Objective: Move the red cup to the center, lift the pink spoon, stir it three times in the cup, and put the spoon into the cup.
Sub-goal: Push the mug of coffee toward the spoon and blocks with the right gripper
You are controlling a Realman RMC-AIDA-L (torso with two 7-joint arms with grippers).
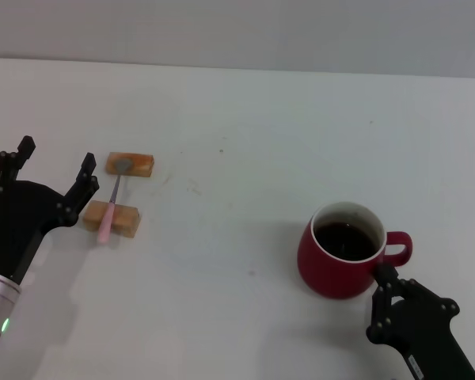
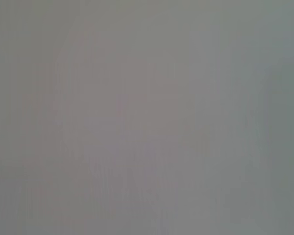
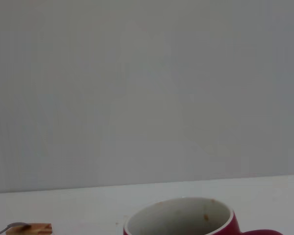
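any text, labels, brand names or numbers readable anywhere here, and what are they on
None can be read.
red cup: plain, no print showing.
pink spoon and the two wooden blocks under it: unmarked.
right gripper: a small pale patch on the arm behind it, too small to read.
left gripper: no lettering visible.
table: only small specks.

Left wrist view is showing just grey blur; the cup [image 3: 181, 218] is getting cropped, and right gripper [image 1: 388, 305] fingers are partly hiding.

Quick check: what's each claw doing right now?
Left claw: open, empty, beside the spoon.
Right claw: beside the cup; open or closed cannot be told.
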